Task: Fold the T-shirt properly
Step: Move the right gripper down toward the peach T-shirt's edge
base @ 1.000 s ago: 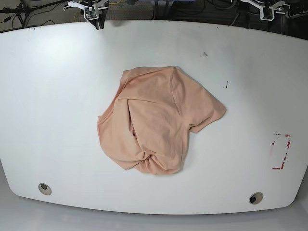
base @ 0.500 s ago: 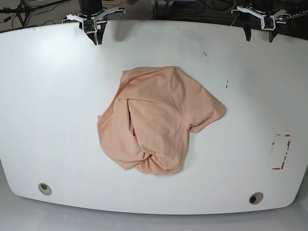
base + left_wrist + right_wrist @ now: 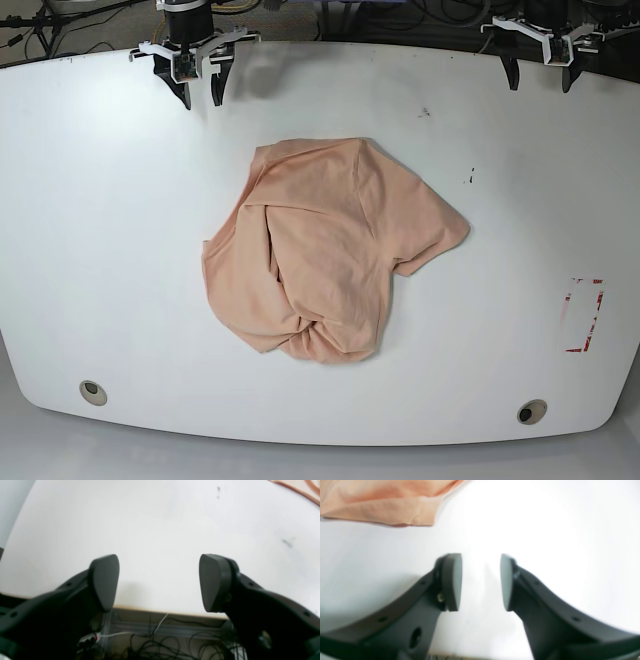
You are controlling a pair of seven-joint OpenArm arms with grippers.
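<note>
The peach T-shirt [image 3: 325,250] lies crumpled in a heap at the middle of the white table [image 3: 100,250]. One sleeve points right. A part of it shows at the top left of the right wrist view [image 3: 382,502] and a corner of it at the top right of the left wrist view [image 3: 303,487]. My right gripper [image 3: 200,92] is open and empty above the table's far left part, well behind the shirt. My left gripper [image 3: 540,78] is open and empty at the far right edge. Both sets of fingers hold nothing.
Two round holes sit near the table's front edge, at the left [image 3: 92,391] and at the right [image 3: 531,411]. A red-marked rectangle [image 3: 583,315] is at the right. Cables [image 3: 160,642] hang behind the far edge.
My right gripper has come forward over the table toward the shirt. My left gripper has shifted slightly at the far edge. The shirt has not moved.
</note>
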